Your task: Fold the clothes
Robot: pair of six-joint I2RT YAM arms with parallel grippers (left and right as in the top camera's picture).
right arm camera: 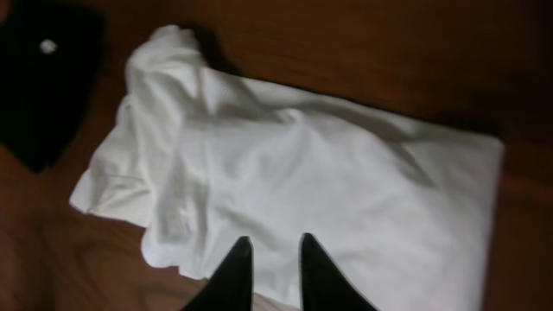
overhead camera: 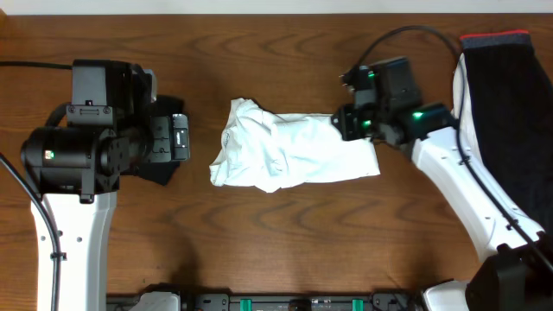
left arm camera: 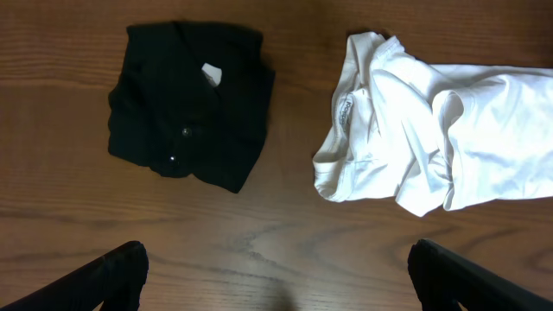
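Note:
A white T-shirt (overhead camera: 294, 151) lies crumpled and partly folded in the middle of the table, its collar end toward the left. In the left wrist view the white T-shirt (left arm camera: 432, 138) lies right of a folded black garment (left arm camera: 186, 108). My left gripper (left arm camera: 276, 252) hangs wide open above bare wood, near that black garment (overhead camera: 164, 171). My right gripper (right arm camera: 275, 244) hovers over the white T-shirt (right arm camera: 328, 173). Its fingers stand a narrow gap apart with only cloth showing below them. In the overhead view the right gripper (overhead camera: 343, 125) is at the shirt's right end.
A pile of other clothes (overhead camera: 505, 104), black with a red band and some white, lies at the table's right edge beside the right arm. The black garment (right arm camera: 43, 78) shows at the top left of the right wrist view.

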